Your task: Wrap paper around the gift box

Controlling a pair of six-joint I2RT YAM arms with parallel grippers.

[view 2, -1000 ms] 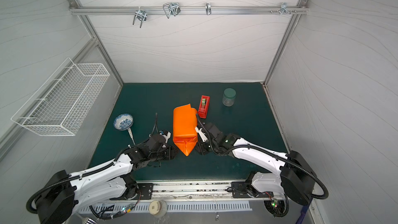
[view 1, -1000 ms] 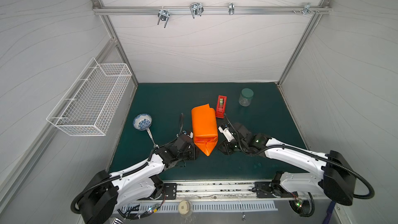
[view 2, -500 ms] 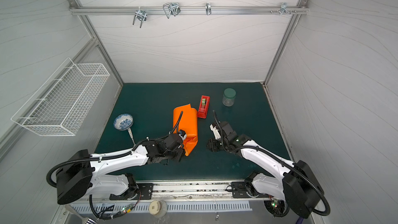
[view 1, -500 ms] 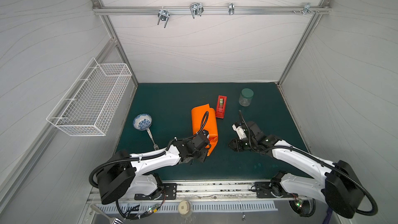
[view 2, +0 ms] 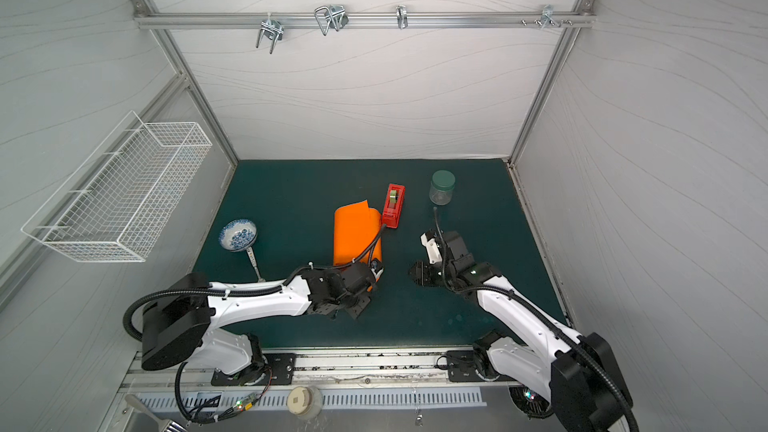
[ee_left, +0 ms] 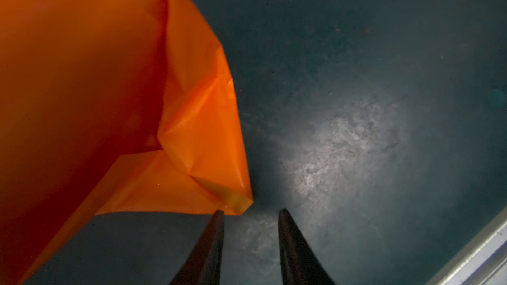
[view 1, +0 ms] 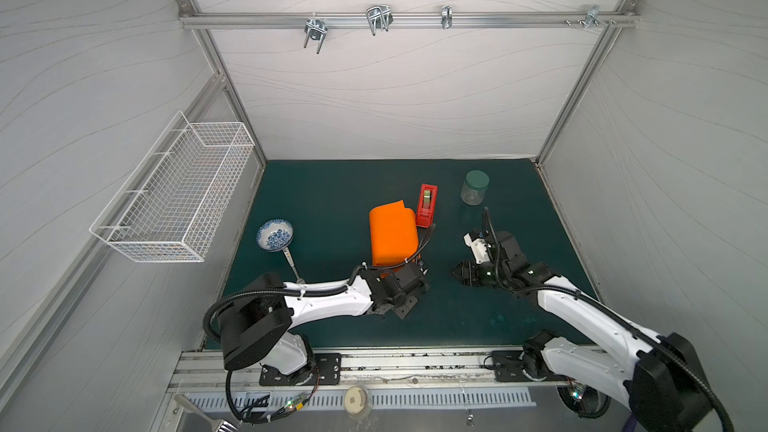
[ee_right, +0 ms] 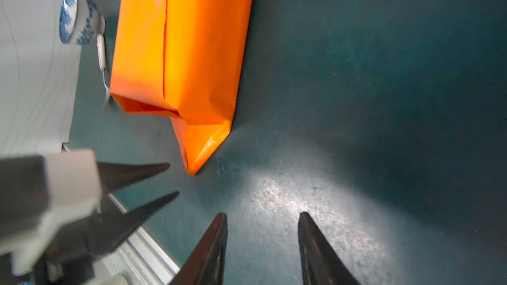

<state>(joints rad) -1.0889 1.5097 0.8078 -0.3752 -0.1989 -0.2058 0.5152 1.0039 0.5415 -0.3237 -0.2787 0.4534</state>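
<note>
We are holding the left gripper over the green mat, its jaws spread with nothing between them. The paper is lying just ahead of these jaws, folded into an orange box-shaped parcel, its pointed end flap reaching almost into the gap. One fingertip is sitting at the flap's edge, though we cannot tell whether it is touching. The gift box is hidden from us. We are holding the right gripper with its jaws spread and empty too. The parcel's flap is lying ahead of them and apart, beside the left jaws, which are pointing in from the side.
</note>
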